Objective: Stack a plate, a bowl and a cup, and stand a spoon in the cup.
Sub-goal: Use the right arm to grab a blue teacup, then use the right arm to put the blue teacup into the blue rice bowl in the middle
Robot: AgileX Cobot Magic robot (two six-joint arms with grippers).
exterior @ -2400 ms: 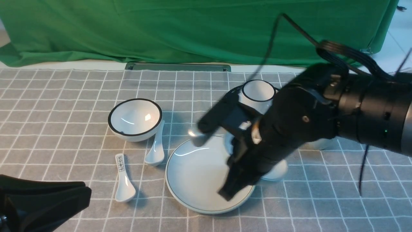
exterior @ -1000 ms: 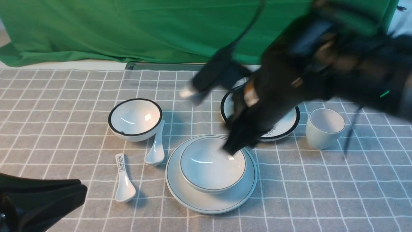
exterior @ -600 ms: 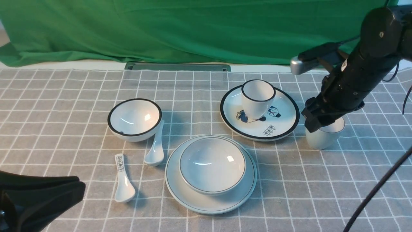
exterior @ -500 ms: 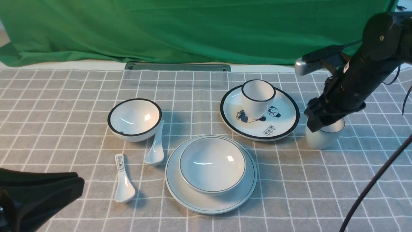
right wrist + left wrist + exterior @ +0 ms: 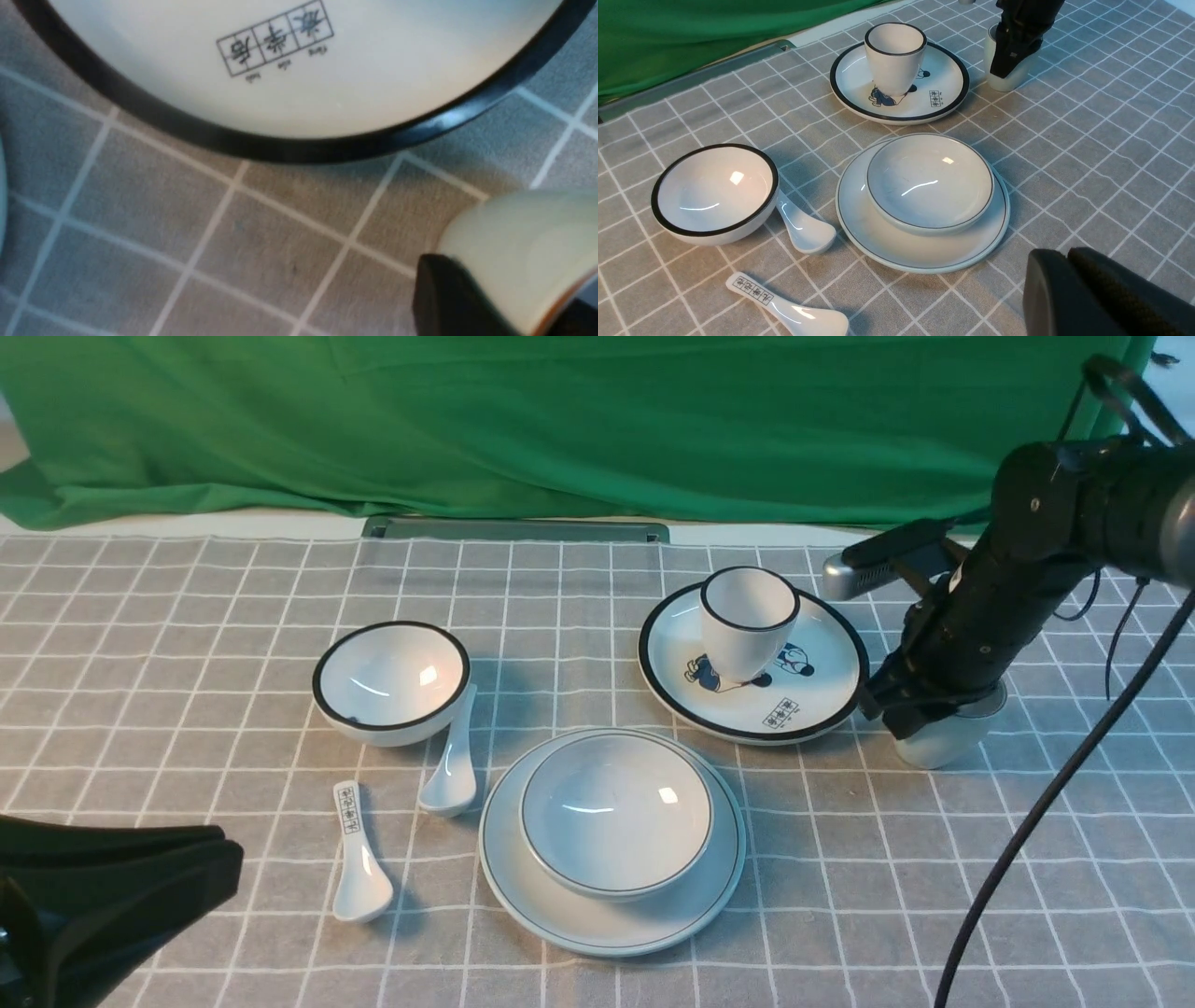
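Crockery sits on a grey checked cloth (image 5: 187,616) in front of you. Your plate (image 5: 607,926) lies at lower centre of the front view, and the bowl (image 5: 616,812) rests upright inside it; the cup (image 5: 945,743) stands on the cloth at right of centre, just beside the cartoon plate (image 5: 822,695), with a strip of cloth showing between them in the right wrist view; the spoon (image 5: 452,770) lies left of the plate, its handle running up against the black-rimmed bowl (image 5: 392,683).

Your right gripper (image 5: 920,709) is down over the cup and covers most of its rim; in the right wrist view one dark finger (image 5: 448,298) lies against the cup's outer wall (the other finger shows inside the rim), but you cannot tell whether it is clamped on the cup or merely straddling the wall.

Your left gripper (image 5: 224,870) sits in the lower left corner, well apart from the dishes; its two pads (image 5: 1045,289) are pressed together with nothing between them.

A black-rimmed cup (image 5: 747,621) stands on the cartoon plate; a spoon with printed marks (image 5: 359,863) lies on the cloth below and left of the spoon.
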